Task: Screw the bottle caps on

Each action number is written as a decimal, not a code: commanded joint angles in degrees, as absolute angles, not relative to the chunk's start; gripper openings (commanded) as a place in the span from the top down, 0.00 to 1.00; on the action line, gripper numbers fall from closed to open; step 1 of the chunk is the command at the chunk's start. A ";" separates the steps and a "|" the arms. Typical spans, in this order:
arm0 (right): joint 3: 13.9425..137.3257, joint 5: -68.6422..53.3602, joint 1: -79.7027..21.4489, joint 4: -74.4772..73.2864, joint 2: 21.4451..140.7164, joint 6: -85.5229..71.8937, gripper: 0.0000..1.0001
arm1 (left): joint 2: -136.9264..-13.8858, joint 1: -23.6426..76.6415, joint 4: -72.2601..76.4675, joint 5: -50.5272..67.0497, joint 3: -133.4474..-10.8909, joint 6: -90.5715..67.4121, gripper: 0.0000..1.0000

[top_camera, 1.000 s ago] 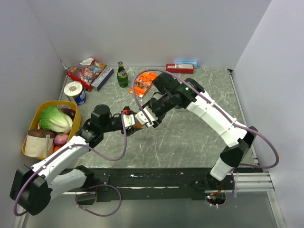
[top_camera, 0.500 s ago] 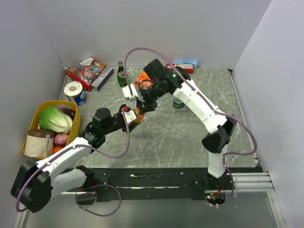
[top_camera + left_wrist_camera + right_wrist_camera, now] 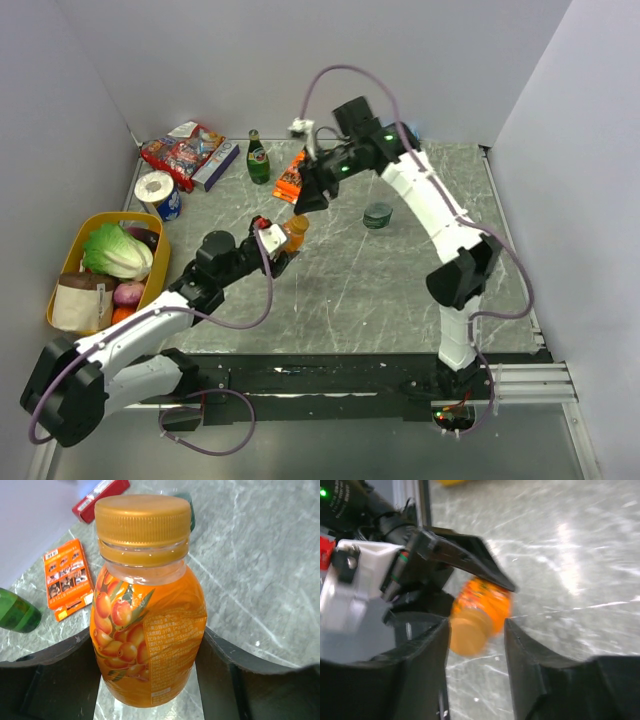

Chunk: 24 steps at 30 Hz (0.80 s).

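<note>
The squat orange bottle (image 3: pixel 150 630) is held between my left gripper's (image 3: pixel 149 682) fingers (image 3: pixel 60 680), and the orange-brown cap (image 3: pixel 142 517) sits on its neck. In the top view the left gripper (image 3: pixel 280 242) holds the bottle (image 3: pixel 292 230) near the table's middle. My right gripper (image 3: pixel 312 195) hangs above and behind the bottle, open and empty. Its wrist view looks down between its jaws (image 3: pixel 475 665) onto the blurred orange bottle (image 3: pixel 480 610). The stubby dark grey-green bottle (image 3: pixel 377 215) stands to the right. The whitish cap does not show.
A tall green glass bottle (image 3: pixel 258 158), an orange packet (image 3: pixel 291 175) and a snack bag (image 3: pixel 180 148) lie at the back. A yellow basket (image 3: pixel 72 258) with vegetables stands at the left, with a tape roll (image 3: pixel 155 190) behind it.
My right gripper has let go of the cap and lifted up and back from the orange bottle. The left gripper has shifted the bottle a little toward the back.
</note>
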State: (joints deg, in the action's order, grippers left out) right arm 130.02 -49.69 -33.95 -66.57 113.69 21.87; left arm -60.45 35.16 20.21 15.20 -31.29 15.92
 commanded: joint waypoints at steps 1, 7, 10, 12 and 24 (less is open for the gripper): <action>126.31 -52.91 -31.11 -61.43 102.68 27.45 0.36 | -54.85 35.07 20.83 19.41 -30.24 12.75 0.99; 117.87 -53.26 -32.25 -61.88 98.09 34.81 0.18 | -51.68 34.98 20.22 22.76 -28.74 9.85 0.99; 116.02 -54.67 -32.87 -57.05 97.91 28.84 0.00 | -51.94 34.89 21.27 23.38 -29.44 8.27 0.99; 114.97 -54.93 -33.57 -53.81 97.82 26.12 0.00 | -52.29 34.89 22.14 23.90 -29.88 7.13 0.99; 113.82 -54.67 -37.79 -52.73 100.10 25.58 0.00 | -52.47 34.89 23.64 22.94 -31.82 3.96 0.99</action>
State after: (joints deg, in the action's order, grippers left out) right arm 113.86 -53.47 -37.10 -55.22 98.96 26.63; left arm -52.73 35.07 19.57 22.61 -29.15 6.35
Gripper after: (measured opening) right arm 0.994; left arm 0.678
